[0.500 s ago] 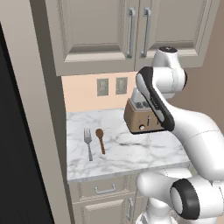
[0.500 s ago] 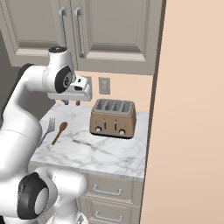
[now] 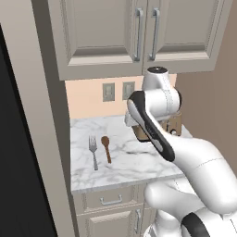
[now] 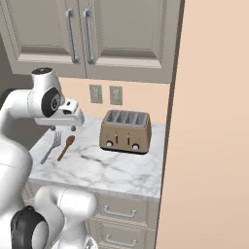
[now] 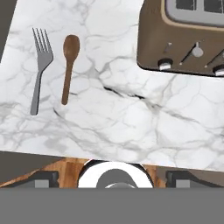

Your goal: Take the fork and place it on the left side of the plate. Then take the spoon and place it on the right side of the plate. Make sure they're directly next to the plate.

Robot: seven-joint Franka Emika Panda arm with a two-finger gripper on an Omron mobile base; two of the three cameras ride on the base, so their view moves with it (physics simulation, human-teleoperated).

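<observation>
The silver fork (image 5: 39,65) and the brown wooden spoon (image 5: 68,65) lie side by side on the marble counter (image 5: 131,118), fork to the left, tines and bowl pointing towards the wall. In the base views the fork (image 3: 93,151) (image 4: 51,146) and spoon (image 3: 107,148) (image 4: 66,147) rest near the counter's left end. My gripper (image 4: 62,128) (image 5: 112,178) hangs open above the counter, to the right of the spoon, with nothing between its fingers. The plate is out of view.
A brown four-slot toaster (image 4: 125,131) (image 5: 183,35) stands on the counter right of the utensils, partly behind my arm as the toaster (image 3: 175,126) in the left base view. Wall cabinets (image 4: 92,29) hang overhead. A tall panel (image 3: 41,115) bounds the counter's left end, a wall (image 4: 214,121) its right.
My arm has swung left and lower, bringing the hand from above the toaster's side closer to the fork and spoon. The utensils and toaster have not moved.
</observation>
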